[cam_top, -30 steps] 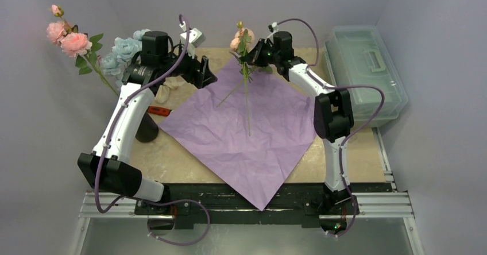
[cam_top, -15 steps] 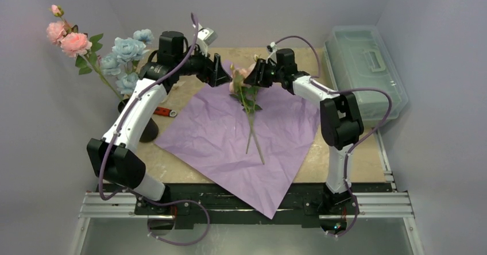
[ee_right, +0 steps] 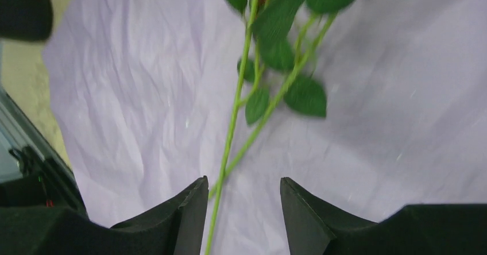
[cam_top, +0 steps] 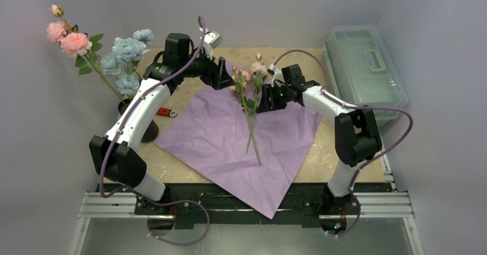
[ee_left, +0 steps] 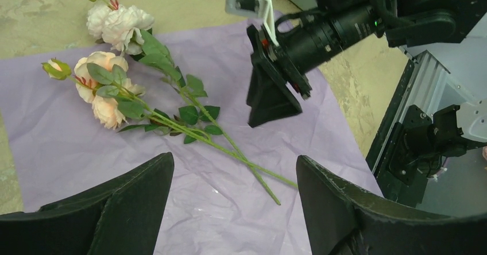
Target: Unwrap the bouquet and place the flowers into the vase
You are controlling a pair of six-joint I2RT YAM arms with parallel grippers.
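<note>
Your right pincer (ee_right: 243, 181) stands part open with nothing gripped. The green stems of the loose flowers (ee_left: 166, 108) run beneath its gap, close by its left finger, and their leaves lie just ahead of its tips. These peach and pale pink roses lie flat on the spread lilac paper (cam_top: 218, 140), heads pointing away from the arm bases.

Your left pincer (ee_left: 234, 160) is wide and empty, hovering over the far corner of the paper. The stem ends reach down between its 2 fingers, the blooms lie ahead of it to its left, and the right pincer sits across from it, just beyond the stems.

The vase (cam_top: 150, 131) stands on the bench (cam_top: 184, 169) well behind the left pincer, beside that arm's forearm, already holding pink and pale-blue blooms (cam_top: 123, 51)
</note>
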